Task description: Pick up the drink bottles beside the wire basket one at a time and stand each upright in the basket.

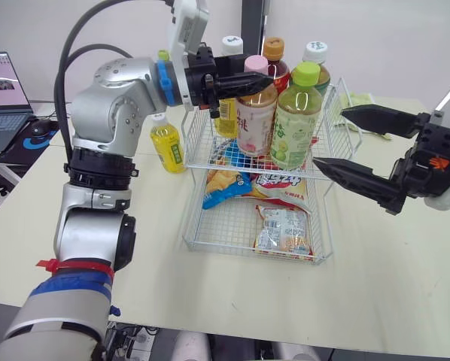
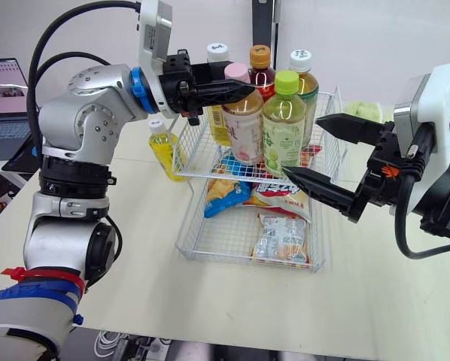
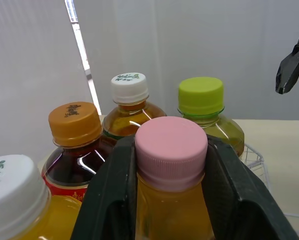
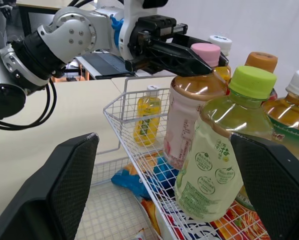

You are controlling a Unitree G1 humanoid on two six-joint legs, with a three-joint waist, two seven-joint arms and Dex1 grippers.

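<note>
A two-tier wire basket stands mid-table. Its upper tier holds several upright bottles: a pink-capped one, a green-capped one, and orange-capped and white-capped ones behind. My left gripper is shut on the pink-capped bottle's neck just under the cap, fingers on either side. My right gripper hangs open just right of the basket, beside the green-capped bottle, touching nothing. A small yellow bottle stands on the table left of the basket.
Snack packets lie in the basket's lower tier. A laptop and a mouse sit at the far left, off the table. A greenish object lies behind the basket on the right. Bare tabletop stretches in front.
</note>
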